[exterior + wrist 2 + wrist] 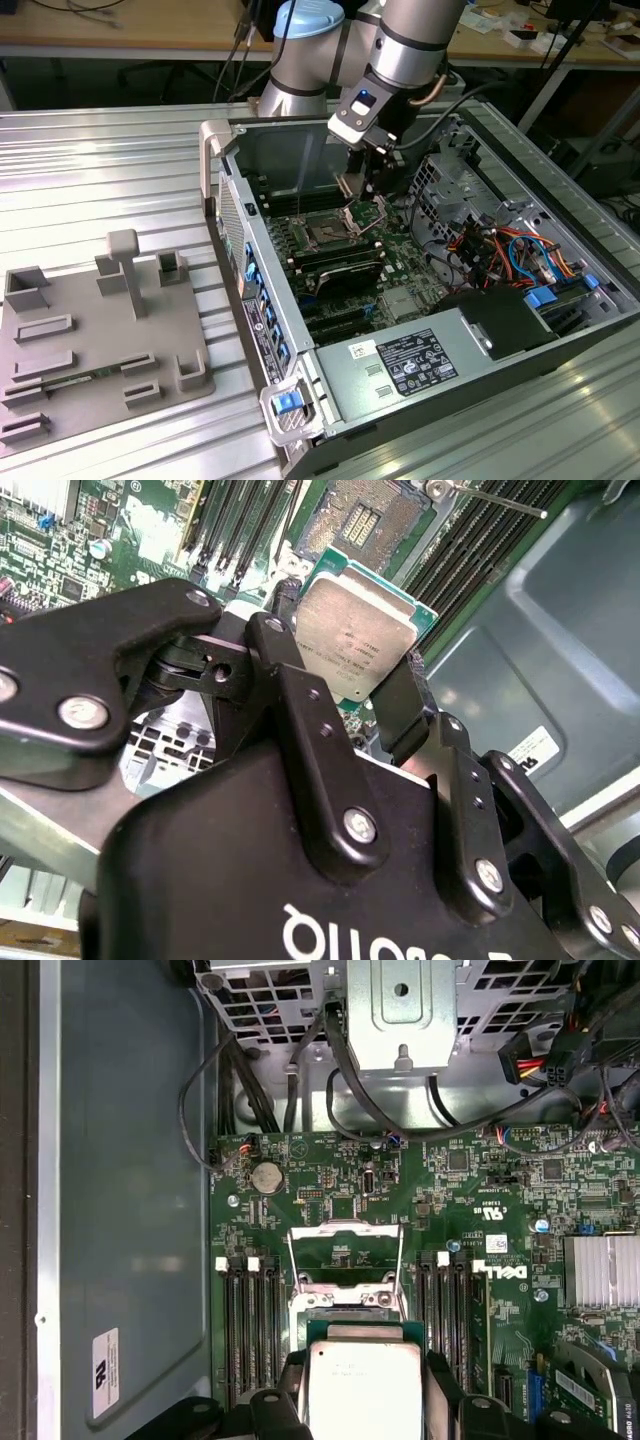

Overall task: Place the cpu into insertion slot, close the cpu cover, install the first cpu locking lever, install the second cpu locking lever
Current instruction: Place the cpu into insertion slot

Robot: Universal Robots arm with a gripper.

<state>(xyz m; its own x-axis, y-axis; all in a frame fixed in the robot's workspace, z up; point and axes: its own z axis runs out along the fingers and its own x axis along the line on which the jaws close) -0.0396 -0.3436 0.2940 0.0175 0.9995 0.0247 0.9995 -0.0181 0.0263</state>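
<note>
Pinching the cpu [355, 630], gripper [342, 670] hovers; first wrist view: cover [345, 1227] seemingly raised.

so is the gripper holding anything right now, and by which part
Yes: the gripper holds the small flat square cpu with a silver-grey metal top, pinched by two opposite edges between its black fingers.

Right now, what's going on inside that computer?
A robot arm's tool grips the cpu, a small silver-topped chip, between its two black fingers. It holds the chip above the green motherboard inside an open computer case. The chip hangs close to the insertion slot and is not yet seated in it. The slot is bare, and the cpu cover is swung open.
</note>
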